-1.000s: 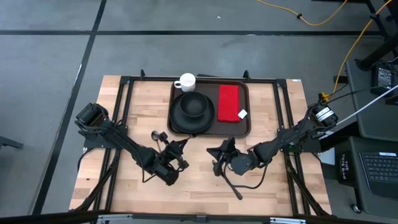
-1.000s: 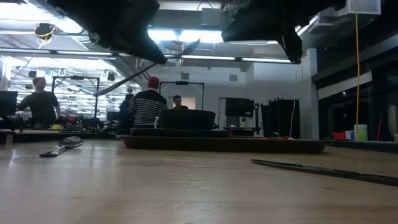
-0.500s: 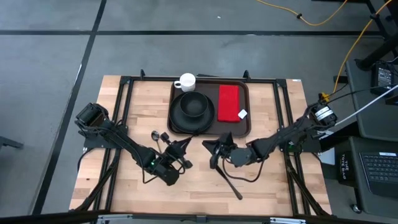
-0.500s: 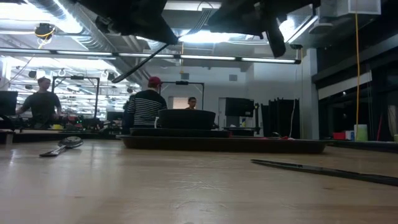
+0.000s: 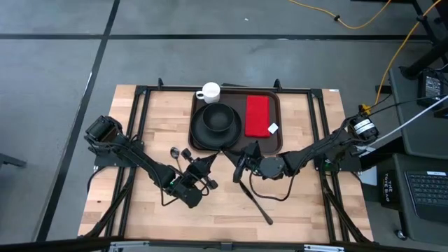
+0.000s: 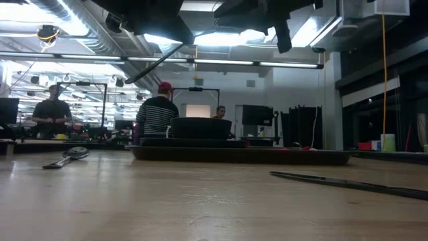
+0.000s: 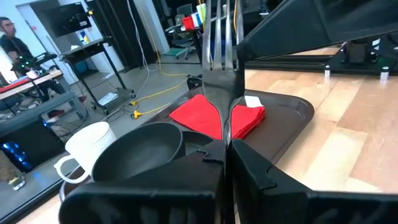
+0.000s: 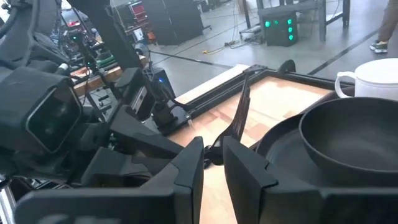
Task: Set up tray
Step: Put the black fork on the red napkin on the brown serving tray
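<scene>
The large dark brown rectangular plastic tray (image 5: 236,122) sits at the wooden bench's (image 5: 126,140) far edge. The left gripper (image 5: 204,172) is clamped on a metal fork (image 7: 221,68); the right gripper's (image 5: 243,162) fingers stand slightly apart, empty. People are seen beyond the bench.

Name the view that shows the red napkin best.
High view: the whole red napkin lies flat on the tray. Left wrist view partly hides it behind a fork; low view sees only a thin sliver of it; right wrist misses it.
</scene>
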Controlling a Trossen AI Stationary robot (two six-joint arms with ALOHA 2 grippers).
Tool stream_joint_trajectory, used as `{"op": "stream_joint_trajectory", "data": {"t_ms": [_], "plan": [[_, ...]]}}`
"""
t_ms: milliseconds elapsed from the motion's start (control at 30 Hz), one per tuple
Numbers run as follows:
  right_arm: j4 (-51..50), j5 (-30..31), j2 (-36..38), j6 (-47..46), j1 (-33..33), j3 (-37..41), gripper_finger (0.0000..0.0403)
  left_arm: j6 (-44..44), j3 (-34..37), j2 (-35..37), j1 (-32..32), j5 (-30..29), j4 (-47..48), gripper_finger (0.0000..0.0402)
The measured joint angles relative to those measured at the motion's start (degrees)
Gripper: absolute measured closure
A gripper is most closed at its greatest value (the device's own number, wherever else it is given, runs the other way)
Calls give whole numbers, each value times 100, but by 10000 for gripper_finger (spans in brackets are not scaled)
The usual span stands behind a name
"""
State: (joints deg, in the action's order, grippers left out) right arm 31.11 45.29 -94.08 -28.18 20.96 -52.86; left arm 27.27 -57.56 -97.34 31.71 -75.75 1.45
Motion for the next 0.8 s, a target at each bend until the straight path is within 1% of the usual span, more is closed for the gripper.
{"op": "stream_joint_trajectory", "data": {"t_ms": [167, 300, 533, 800], "plan": [[17, -65, 0, 22, -108, 0, 335, 2, 0, 0, 0, 34, -2, 398], [44, -345, 0, -7, -195, 0, 335, -5, 0, 0, 3, 48, 0, 397], [50, -874, 0, -3, -164, 1, 335, -249, -2, 0, 13, -87, -2, 397], [87, -950, 2, -20, -142, 2, 335, -342, -2, 0, 10, -124, -2, 397]]}}
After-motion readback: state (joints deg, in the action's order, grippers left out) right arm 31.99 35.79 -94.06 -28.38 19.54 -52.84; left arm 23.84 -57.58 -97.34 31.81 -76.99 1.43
